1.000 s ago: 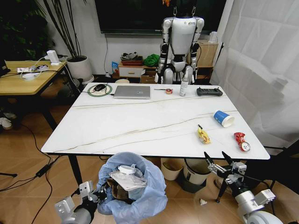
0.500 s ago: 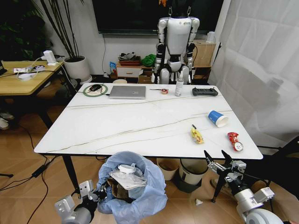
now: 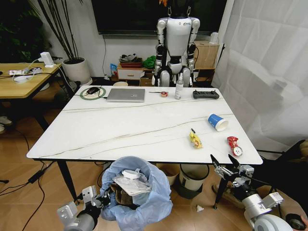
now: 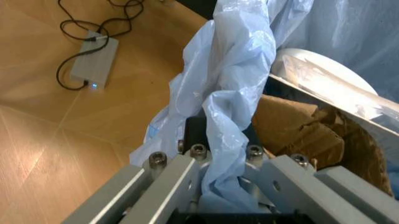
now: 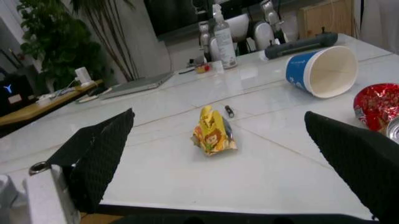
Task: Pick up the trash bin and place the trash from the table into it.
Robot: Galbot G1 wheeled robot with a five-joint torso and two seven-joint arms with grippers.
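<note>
Left claw (image 3: 97, 200) pinches the trash bin (image 3: 137, 195) liner, holding it near the worktop (image 3: 120, 130) edge; right claw (image 3: 230, 164) hangs spread before the yellow wrapper (image 3: 195, 140).

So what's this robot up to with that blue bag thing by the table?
It is clearing litter. Its left gripper is shut on the baggy light-blue plastic liner of a small round trash bin, held below the white marble-look table; the bin already holds cardboard and tissues. Its right gripper hangs open by the table's near edge, facing a yellow wrapper, a blue paper cup and a crushed red can.
</note>
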